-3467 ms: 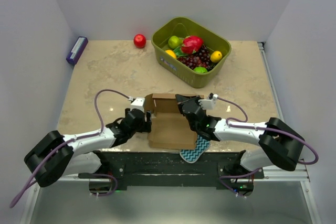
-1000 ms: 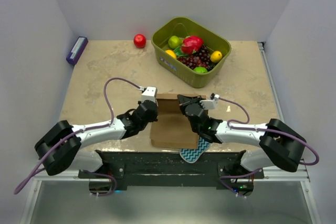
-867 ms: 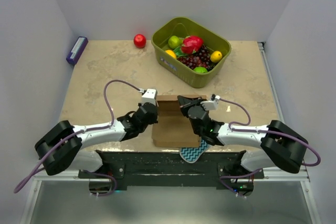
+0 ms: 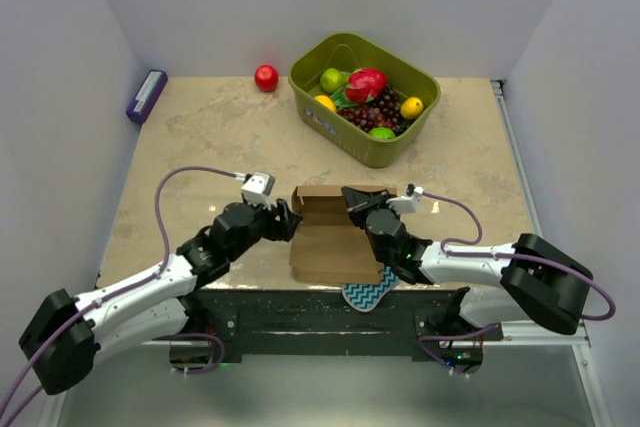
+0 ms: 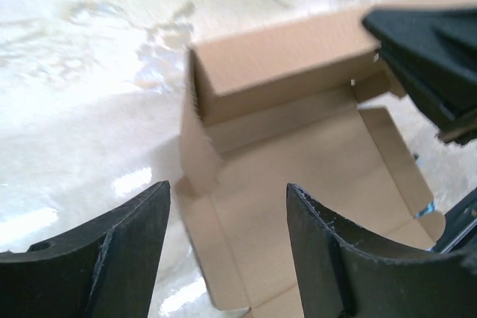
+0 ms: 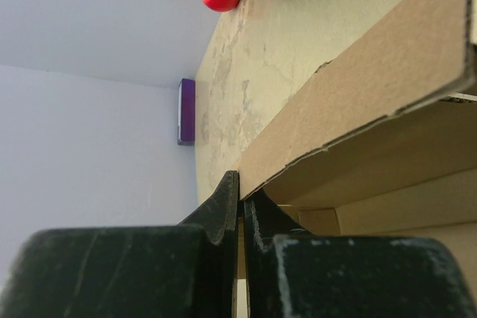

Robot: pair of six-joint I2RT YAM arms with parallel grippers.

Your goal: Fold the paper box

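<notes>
— Beige marbled tabletop (image 4: 200, 137), white walls round it. Where is the paper box (image 4: 335, 242)?
— At the near edge, centred between the 2 arms. Its near right corner lies over a teal zigzag sponge (image 4: 366, 294). The base panel lies flat and the far wall is folded upright.

— What has changed since 0.9 s ago?
— The box has hardly shifted. The left gripper (image 4: 284, 219) was up against the box's left side. That arm has now moved up, and the gripper sits just beside the left edge, fingers spread wide with nothing between them. The right gripper (image 4: 352, 197) is where it was, at the middle of the far wall.

— Does the overhead view show its grip?
— Not clearly. The right wrist view does: both black fingers are pressed together on 1 thin sheet of the cardboard. The left wrist view adds a small side flap standing at the far-left corner, and creases across the floor panel.

— Materials?
— Plain brown matte board, thin, with slightly ragged cut edges. The fingers are scuffed black. Farther off are a glossy green basket (image 4: 388, 154) of fruit, a red ball (image 4: 266, 78) and a purple block (image 4: 146, 96) by the left wall.
</notes>
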